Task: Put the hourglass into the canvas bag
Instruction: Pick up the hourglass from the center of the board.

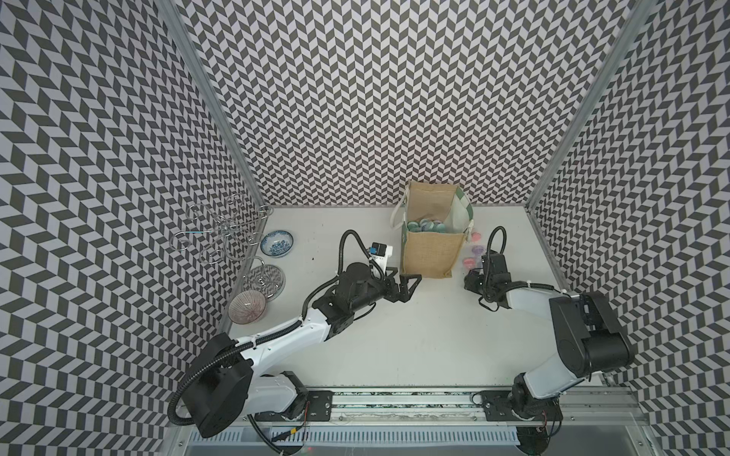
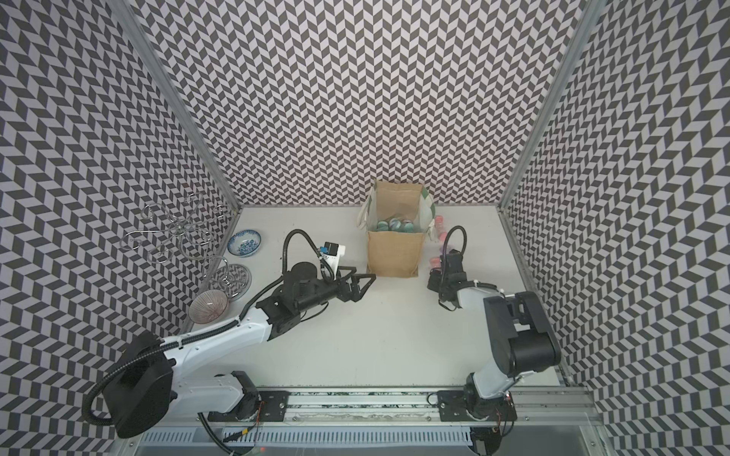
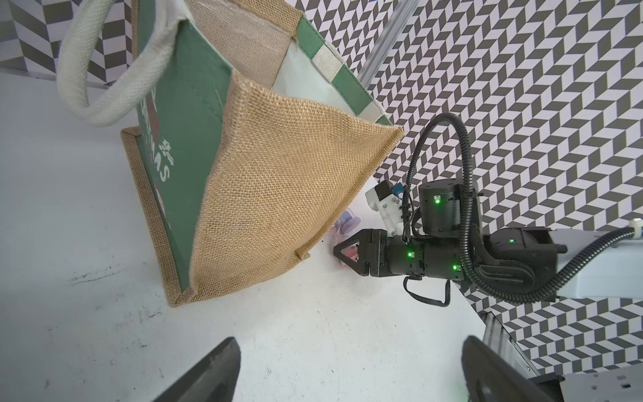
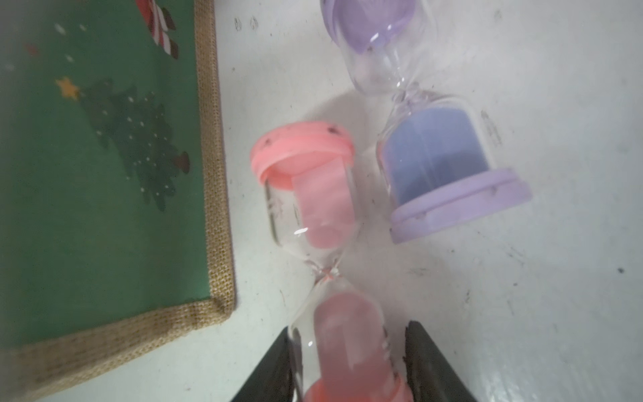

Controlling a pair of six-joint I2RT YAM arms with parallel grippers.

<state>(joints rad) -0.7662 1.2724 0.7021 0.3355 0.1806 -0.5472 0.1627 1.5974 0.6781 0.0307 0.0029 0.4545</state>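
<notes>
Just beside the canvas bag (image 1: 432,252), on the surface (image 1: 395,347), the pink hourglass (image 4: 313,209) sits with the right gripper (image 4: 348,348) around one glass bulb, a purple hourglass (image 4: 435,156) near it; the left gripper (image 3: 351,341) hangs spread wide by the bag's corner

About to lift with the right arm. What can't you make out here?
Whether the right gripper touches the pink hourglass: right wrist view, blurred, near cap cut by the frame; top views, wrist covers it.
What lies in the canvas bag: top views, caps too small to count.
Far cap of the purple hourglass: right wrist view, cut by the frame.
</notes>
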